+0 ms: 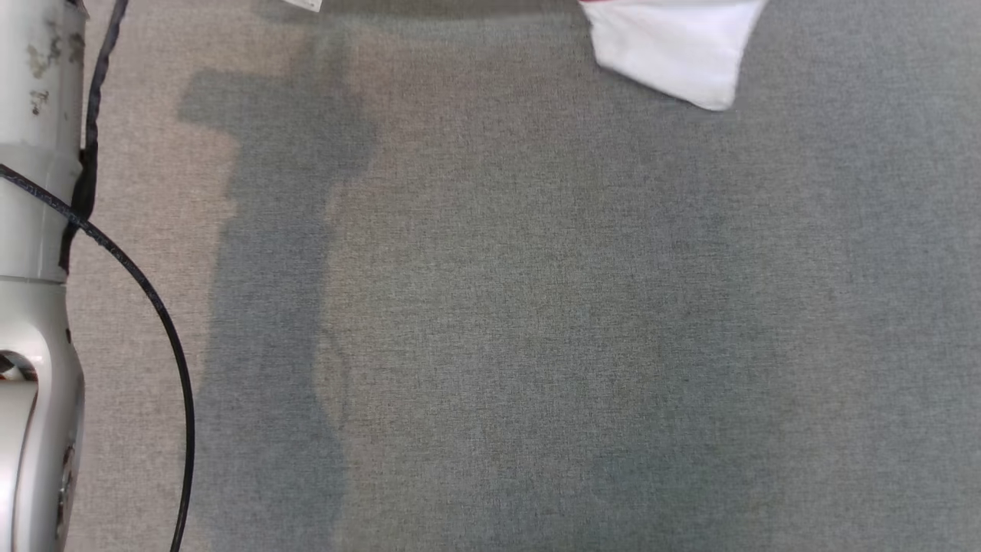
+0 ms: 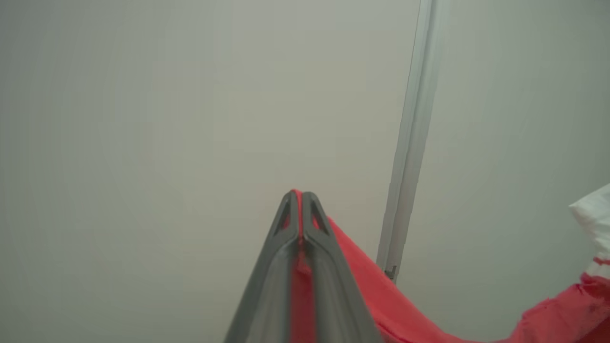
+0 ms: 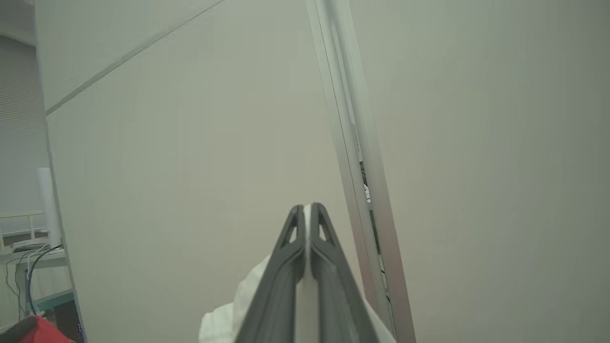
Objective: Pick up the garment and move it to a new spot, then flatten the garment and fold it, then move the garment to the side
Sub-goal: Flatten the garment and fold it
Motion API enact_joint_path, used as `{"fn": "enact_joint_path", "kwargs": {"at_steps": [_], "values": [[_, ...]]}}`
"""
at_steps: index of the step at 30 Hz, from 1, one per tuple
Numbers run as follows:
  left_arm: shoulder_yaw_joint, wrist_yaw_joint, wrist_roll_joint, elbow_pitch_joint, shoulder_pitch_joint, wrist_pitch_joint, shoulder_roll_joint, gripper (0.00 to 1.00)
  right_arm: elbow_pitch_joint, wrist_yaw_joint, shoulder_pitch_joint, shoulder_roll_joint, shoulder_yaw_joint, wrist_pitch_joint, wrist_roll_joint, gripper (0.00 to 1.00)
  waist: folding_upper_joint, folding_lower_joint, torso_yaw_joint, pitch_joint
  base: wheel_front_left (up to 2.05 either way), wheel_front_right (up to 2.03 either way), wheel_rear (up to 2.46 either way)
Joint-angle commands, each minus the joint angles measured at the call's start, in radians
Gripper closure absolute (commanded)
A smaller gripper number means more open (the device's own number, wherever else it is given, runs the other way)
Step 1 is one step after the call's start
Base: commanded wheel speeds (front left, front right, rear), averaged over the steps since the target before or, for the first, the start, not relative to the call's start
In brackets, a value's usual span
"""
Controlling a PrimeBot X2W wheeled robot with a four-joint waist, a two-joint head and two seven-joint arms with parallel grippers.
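Left tool (image 2: 300,193) pinches the red-and-white garment (image 2: 383,314)

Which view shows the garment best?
Left wrist view: the garment shows red, pinched in the shut left gripper, plus a white part. Head view catches a white corner; right wrist view, white cloth in the right gripper.

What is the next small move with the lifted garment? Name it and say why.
Probably lower both arms together toward the grey surface. The left gripper is shut on red fabric, the right gripper on white, and a white part of the garment shows at the top of the head view, not yet spread flat.
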Motion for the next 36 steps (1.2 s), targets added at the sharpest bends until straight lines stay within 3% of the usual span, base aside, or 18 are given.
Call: {"fn": "enact_joint_path", "kwargs": {"at_steps": [1,7,16,20,36], "values": [[-0.001,-0.004,-0.01,0.023,-0.001,-0.006,-0.004,1.0,0.024,0.0,0.019,0.001,0.015,-0.002,0.019,1.0,0.0,0.0,-0.004,0.01,0.0,0.0,0.0],[-0.016,-0.018,-0.042,0.176,0.087,-0.022,-0.021,1.0,0.128,0.0,0.113,0.022,0.119,-0.005,0.087,1.0,0.0,0.0,-0.008,0.028,0.0,0.0,0.0],[-0.015,-0.019,-0.115,0.259,0.32,-0.031,-0.05,1.0,0.127,0.0,0.389,0.015,0.204,-0.01,0.21,1.0,0.0,0.0,-0.017,0.001,0.0,0.0,0.0],[0.016,-0.02,-0.136,0.19,0.47,-0.032,-0.053,1.0,0.004,0.0,0.583,-0.008,0.166,-0.009,0.251,1.0,0.0,0.0,-0.015,-0.04,0.0,0.0,0.0],[0.124,-0.012,-0.061,-0.169,1.0,-0.03,-0.024,1.0,-0.505,0.0,1.29,-0.114,0.042,-0.01,0.213,1.0,0.0,0.0,-0.015,-0.278,0.0,0.0,0.0]]}}
